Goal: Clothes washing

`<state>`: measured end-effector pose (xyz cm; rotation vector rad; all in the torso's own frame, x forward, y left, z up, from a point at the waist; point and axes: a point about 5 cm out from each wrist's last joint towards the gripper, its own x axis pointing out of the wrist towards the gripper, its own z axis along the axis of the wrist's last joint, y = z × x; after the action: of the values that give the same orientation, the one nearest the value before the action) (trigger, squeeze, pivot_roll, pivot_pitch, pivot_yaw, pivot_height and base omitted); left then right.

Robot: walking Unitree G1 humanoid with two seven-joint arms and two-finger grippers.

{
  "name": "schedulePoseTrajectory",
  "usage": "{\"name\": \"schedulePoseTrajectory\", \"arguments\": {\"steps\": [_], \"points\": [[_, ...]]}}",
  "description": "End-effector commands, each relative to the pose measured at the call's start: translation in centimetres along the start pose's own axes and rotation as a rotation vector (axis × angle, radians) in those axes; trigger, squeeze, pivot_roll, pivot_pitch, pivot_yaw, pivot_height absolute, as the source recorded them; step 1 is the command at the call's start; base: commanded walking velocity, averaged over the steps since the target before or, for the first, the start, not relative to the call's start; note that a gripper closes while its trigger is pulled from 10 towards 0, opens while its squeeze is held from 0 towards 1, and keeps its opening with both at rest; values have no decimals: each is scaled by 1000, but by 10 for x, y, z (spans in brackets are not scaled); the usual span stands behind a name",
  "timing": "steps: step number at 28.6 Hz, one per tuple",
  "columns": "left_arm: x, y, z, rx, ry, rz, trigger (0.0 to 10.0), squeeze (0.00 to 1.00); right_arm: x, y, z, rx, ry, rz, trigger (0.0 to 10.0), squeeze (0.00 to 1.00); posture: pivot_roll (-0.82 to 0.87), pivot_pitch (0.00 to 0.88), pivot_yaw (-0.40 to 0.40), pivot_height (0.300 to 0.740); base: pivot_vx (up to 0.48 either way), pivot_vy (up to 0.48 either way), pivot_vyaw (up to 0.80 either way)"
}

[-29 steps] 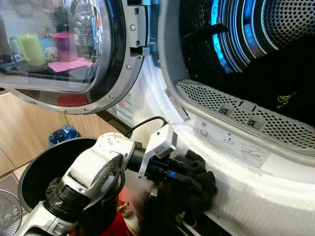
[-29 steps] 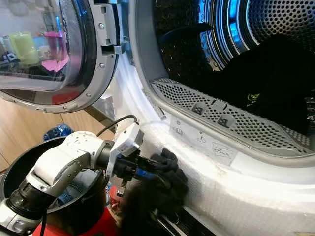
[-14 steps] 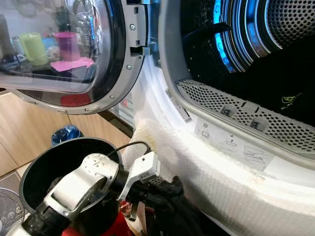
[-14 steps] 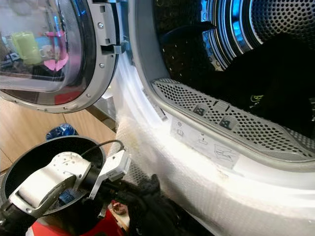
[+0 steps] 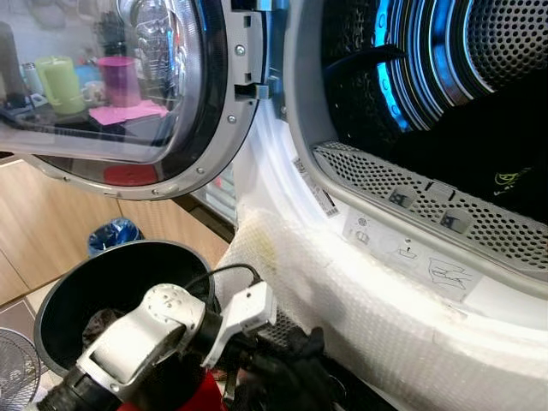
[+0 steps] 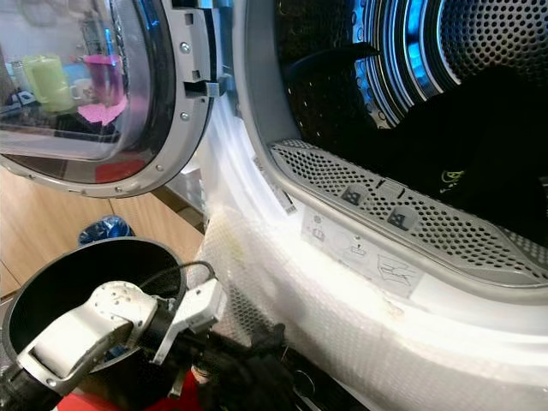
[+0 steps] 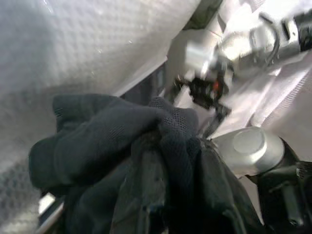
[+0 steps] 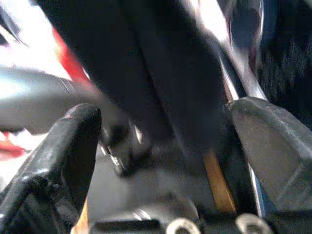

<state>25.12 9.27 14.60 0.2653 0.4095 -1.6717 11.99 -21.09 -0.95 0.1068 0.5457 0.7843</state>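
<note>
Gripping a dark mesh-knit garment (image 7: 122, 141) at lower centre, the left gripper (image 5: 274, 372) is clamped below the white washing machine's open drum (image 5: 445, 111) (pictogram labels, unreadable); right gripper (image 8: 165, 146) fingers apart.

both eye views look forward and down from the head, close to the open washer (image 5: 360, 282), sharing its door (image 5: 128, 94) and drum (image 6: 445, 77). the left wrist view looks along its fingers into dark cloth (image 7: 122, 146); the right wrist view is blurred.

Open washer door (image 5: 120, 94), black bucket (image 5: 60, 295), left pincer (image 5: 282, 377) clutching dark garment (image 5: 295, 381)
</note>
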Motion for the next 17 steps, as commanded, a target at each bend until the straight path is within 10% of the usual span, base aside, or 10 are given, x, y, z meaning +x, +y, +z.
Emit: {"name": "schedulePoseTrajectory", "arguments": {"steps": [1,10,17], "points": [[4,-2,0,24,4,-23,0,0,-8,6,8,26,-33,30,10000,1000,182,0,-67,740,0,0,0],[28,0,2,27,-39,-47,0,0,-25,28,16,60,-1,70,10000,1000,149,0,-64,740,0,0,0],[45,4,11,36,-92,-38,0,0,5,24,32,22,-15,-14,10000,1000,136,0,-60,740,0,0,0]]}}
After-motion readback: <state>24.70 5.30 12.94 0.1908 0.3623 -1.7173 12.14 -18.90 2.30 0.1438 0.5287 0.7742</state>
